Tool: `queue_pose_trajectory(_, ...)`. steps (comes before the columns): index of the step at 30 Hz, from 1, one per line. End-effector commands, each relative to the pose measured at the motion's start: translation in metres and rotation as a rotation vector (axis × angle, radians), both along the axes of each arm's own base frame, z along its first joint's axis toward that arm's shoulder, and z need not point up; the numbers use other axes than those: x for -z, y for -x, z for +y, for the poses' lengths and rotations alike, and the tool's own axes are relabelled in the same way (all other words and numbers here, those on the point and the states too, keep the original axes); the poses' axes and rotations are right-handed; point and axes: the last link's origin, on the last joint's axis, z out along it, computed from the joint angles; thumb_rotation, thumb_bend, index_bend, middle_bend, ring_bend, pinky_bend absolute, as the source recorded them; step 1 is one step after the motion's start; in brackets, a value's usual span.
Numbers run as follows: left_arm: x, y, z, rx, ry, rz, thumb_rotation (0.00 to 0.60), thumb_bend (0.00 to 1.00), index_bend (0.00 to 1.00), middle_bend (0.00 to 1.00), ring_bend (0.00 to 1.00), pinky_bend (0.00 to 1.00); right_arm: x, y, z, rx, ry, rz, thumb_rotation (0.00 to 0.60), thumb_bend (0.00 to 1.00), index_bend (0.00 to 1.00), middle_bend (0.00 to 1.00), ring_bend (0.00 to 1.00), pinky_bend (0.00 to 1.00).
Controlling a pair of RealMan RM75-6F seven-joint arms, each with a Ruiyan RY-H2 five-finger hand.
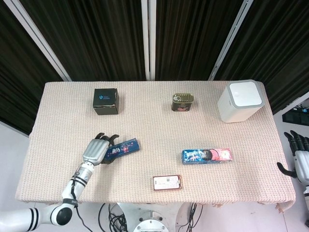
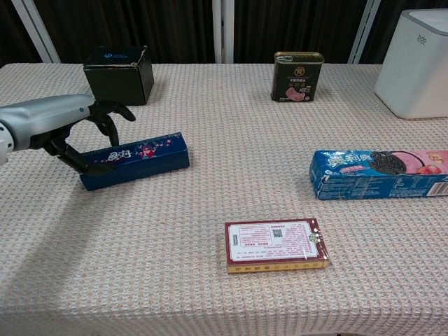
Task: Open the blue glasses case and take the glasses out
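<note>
The blue glasses case (image 2: 134, 160) lies closed on its long side toward the left front of the table (image 1: 145, 121), slanted so that its right end sits a little farther back. The left hand (image 2: 66, 126) is at the case's left end: its fingers (image 2: 105, 120) arch over the top edge and a dark digit reaches down to the near face, so it looks to be clasping that end, though whether the grip is firm cannot be told from either view. The lid is not yet lifted, so the step in hand is judged to be steadying the case for opening.

To do it well, the hand should pin the lower half against the cloth without pressing on the lid, leaving the seam free to part. The case looks light and may skid or twist on the weave.

The right hand (image 1: 300, 157) hangs off the right edge of the table, well apart from the case, fingers spread and holding nothing; it would have far to travel to help. A black box (image 2: 119, 73) stands just behind the left hand.
</note>
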Motion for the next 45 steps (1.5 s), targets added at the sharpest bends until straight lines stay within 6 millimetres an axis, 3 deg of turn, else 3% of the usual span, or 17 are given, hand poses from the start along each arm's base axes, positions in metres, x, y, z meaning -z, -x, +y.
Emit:
queue_pose_trajectory(1, -0.001, 0.0, 0.001, -0.014, 0.004, -0.017, 0.6, 0.4, 0.17, 0.52, 0.25, 0.14, 0.0, 0.0, 0.0, 0.0, -0.001, 0.0, 0.6, 0.19, 0.0, 0.0, 0.0, 0.0)
queue_pose_trajectory(28, -0.011, 0.009, 0.01, -0.205, 0.105, -0.225, 0.6, 0.56, 0.2, 0.63, 0.33, 0.17, 0.002, -0.001, -0.001, -0.007, -0.004, 0.003, 0.6, 0.2, 0.0, 0.0, 0.0, 0.0)
queue_pose_trajectory(45, -0.013, 0.018, 0.016, -0.35, 0.146, -0.346, 0.6, 0.59, 0.23, 0.67, 0.38, 0.23, 0.002, 0.0, -0.001, -0.013, -0.003, 0.004, 0.6, 0.2, 0.0, 0.0, 0.0, 0.0)
